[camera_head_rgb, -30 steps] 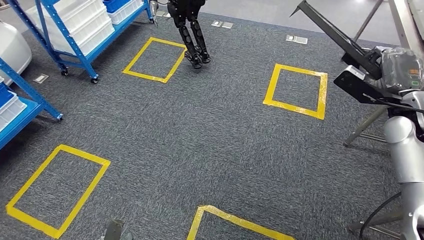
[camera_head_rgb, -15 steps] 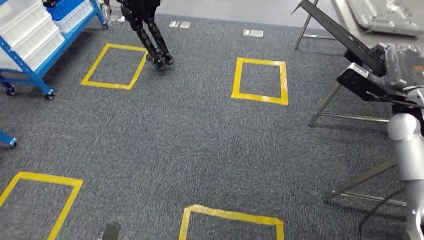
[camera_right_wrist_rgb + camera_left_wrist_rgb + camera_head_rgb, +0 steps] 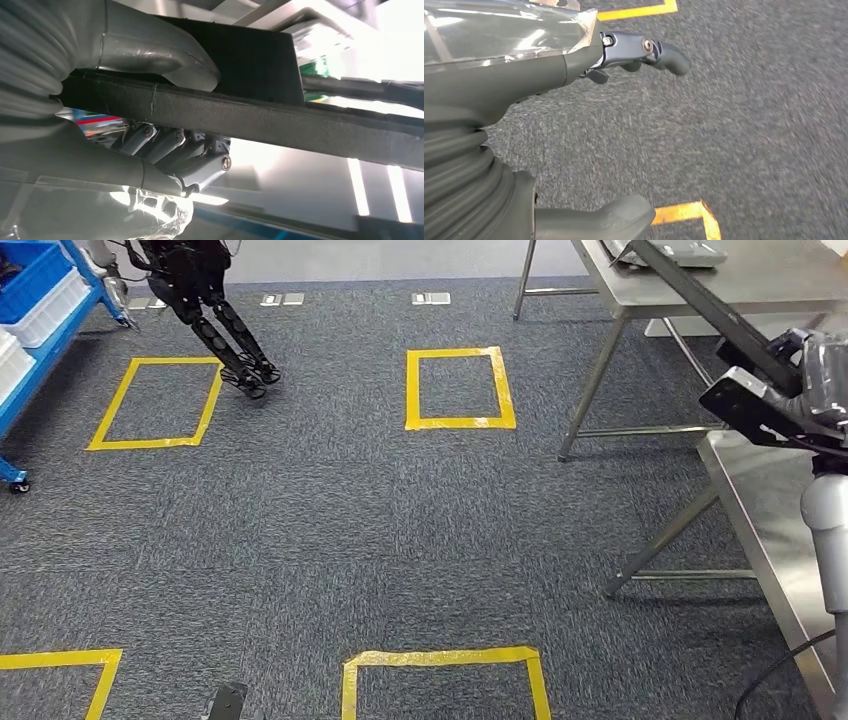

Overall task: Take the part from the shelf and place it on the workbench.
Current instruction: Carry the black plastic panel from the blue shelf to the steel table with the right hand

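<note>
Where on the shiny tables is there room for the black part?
The near workbench, below the right hand holding the black part, shows bare steel. The far workbench is bare toward its right; a grey tray crowds its left end.

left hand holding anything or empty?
Empty. The left hand hangs over bare carpet, thumb and fingers apart with nothing between them.

We see a speckled dark-grey carpet [image 3: 380,530] marked with yellow tape squares [image 3: 459,388], a blue shelf [image 3: 45,330], a silver tabletop [image 3: 770,280], and a black part [image 3: 715,310].
</note>
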